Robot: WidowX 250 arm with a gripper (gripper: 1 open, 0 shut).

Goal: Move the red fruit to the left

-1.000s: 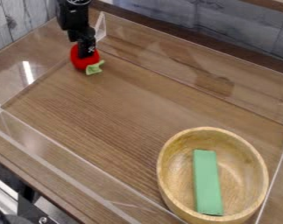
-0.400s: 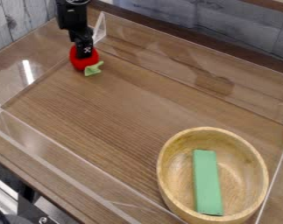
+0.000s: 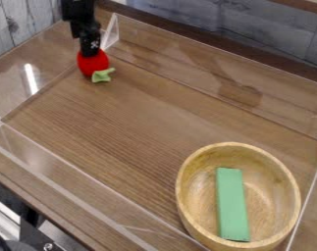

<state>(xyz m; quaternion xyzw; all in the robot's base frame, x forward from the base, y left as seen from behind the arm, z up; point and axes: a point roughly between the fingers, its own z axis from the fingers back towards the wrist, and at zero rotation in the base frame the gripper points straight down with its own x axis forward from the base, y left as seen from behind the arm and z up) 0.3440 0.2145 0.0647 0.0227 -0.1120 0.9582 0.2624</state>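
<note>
Only the tail end of the arm is showing here, up in the top-left corner. The gripper (image 3: pixel 88 43) is looking all black, a chunky dark block narrowing into two short black fingers (image 3: pixel 84 42). Something pale and thin is sticking out at a slant beside it. It's too small and blurry for screws or cables.

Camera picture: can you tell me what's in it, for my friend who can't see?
A small red fruit with a green leaf sits at the far left corner of a wooden table, with a black robot gripper open right above it. At the near right, a wooden bowl holds a flat green block.
</note>
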